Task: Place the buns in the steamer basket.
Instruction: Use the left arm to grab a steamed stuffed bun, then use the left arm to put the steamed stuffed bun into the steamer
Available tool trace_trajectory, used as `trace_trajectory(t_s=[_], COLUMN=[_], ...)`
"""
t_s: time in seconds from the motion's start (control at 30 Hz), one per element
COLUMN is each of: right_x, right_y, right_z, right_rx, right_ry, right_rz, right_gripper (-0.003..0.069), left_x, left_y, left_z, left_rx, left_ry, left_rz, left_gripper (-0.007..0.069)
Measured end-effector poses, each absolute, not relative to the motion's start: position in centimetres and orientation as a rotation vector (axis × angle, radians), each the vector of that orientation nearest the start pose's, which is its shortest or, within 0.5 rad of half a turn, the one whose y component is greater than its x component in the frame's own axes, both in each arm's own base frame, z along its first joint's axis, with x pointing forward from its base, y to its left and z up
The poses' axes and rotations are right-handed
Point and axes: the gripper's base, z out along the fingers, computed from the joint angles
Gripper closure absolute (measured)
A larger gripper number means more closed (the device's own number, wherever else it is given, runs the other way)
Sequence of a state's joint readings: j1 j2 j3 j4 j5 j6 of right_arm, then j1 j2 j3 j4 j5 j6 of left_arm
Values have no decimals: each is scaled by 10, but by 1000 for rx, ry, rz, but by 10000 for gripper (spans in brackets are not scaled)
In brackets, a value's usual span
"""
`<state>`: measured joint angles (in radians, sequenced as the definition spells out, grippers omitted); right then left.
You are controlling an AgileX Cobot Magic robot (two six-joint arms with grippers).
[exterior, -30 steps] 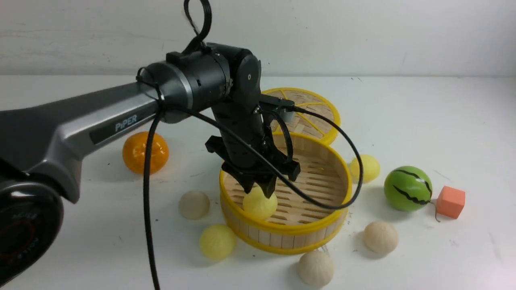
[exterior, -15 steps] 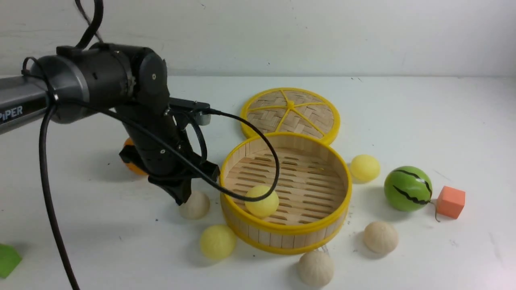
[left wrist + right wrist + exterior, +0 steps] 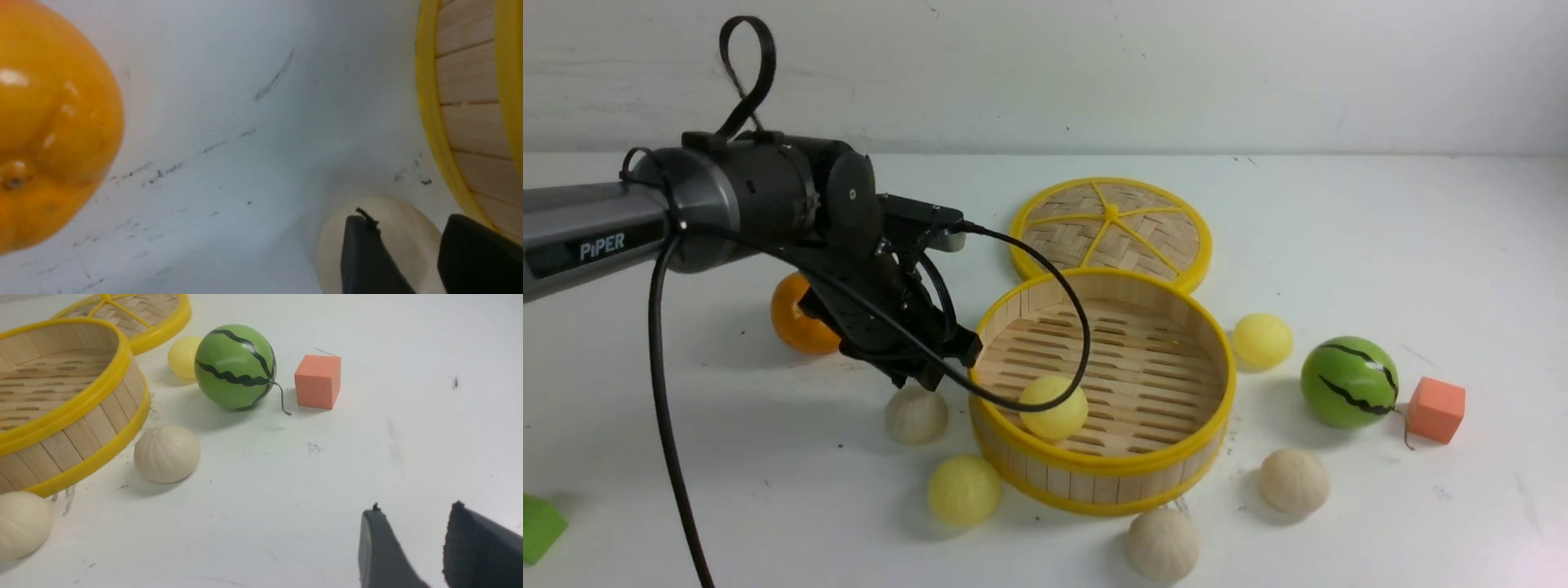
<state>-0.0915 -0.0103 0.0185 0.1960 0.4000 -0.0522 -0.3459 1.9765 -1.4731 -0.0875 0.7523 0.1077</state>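
Just under the left gripper (image 3: 925,378) lies a beige bun (image 3: 916,416); the jaws stand parted and empty. The gripper has come out of the basket (image 3: 1094,483), leaving one yellow bun (image 3: 1054,407) inside, to its right. One in, five to go.

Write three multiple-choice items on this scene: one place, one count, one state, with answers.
1. Relative to the round bamboo steamer basket, the flat woven yellow-spoked lid lies: A on top; B behind, on the white table; C in front.
2. Small round buns inside the basket: A one; B three; C none.
3. The right gripper is: A open, empty; B shut on a bun; C shut on the lid.
Answers: B, it lies flat beyond the far rim; A, only the pale yellow one rests on the slats; A, fingers apart, nothing between.
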Motion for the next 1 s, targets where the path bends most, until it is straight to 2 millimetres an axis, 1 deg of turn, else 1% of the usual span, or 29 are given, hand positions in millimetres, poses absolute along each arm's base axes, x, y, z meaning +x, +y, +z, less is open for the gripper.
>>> trace_trajectory(t_s=[0.2,0.27,0.33,0.4,0.43,0.47,0.5,0.53,0.6,0.63,0.67,0.7,0.73,0.77,0.8,0.87,0.9,0.93,0.97,1.0], right_x=[52,52,52,52,52,52,52,52,52,52,52,52,52,52,52,52,52,52,52,52], right_y=[2,2,2,2,2,2,2,2,2,2,2,2,2,2,2,2,2,2,2,2], right_z=[172,172,172,172,172,172,172,172,172,172,172,172,172,172,172,172,172,172,172,172], right_rx=[155,155,155,155,155,155,155,155,155,155,155,155,155,155,155,155,155,155,155,155], right_ry=[1879,1879,1879,1879,1879,1879,1879,1879,1879,1879,1879,1879,1879,1879,1879,1879,1879,1879,1879,1879], right_rz=[97,97,97,97,97,97,97,97,97,97,97,97,97,97,97,97,97,97,97,97], right_gripper=[420,420,420,420,420,420,420,420,420,420,420,420,420,420,420,420,420,420,420,420], left_x=[399,400,400,400,399,399,397,396,393,392,389,388,384,381,379,376,375,375,376,379], left_y=[-149,-149,-150,-149,-149,-149,-149,-148,-148,-147,-147,-147,-148,-150,-154,-164,-173,-176,-188,-199], left_z=[183,181,179,179,178,179,182,185,199,203,217,225,239,260,274,294,302,304,307,305], left_rx=[552,552,553,556,559,559,562,560,541,538,526,525,526,532,542,563,584,591,625,656], left_ry=[2717,2715,2717,2726,2739,2740,2755,2768,2782,2789,2787,2777,2768,2734,2705,2652,2624,2615,2590,2577], left_rz=[-158,-156,-154,-153,-152,-152,-152,-153,-159,-159,-165,-168,-176,-190,-203,-230,-249,-254,-270,-277], left_gripper=[370,376,399,431,472,480,548,603,635,636,637,637,637,637,637,637,637,637,637,637])
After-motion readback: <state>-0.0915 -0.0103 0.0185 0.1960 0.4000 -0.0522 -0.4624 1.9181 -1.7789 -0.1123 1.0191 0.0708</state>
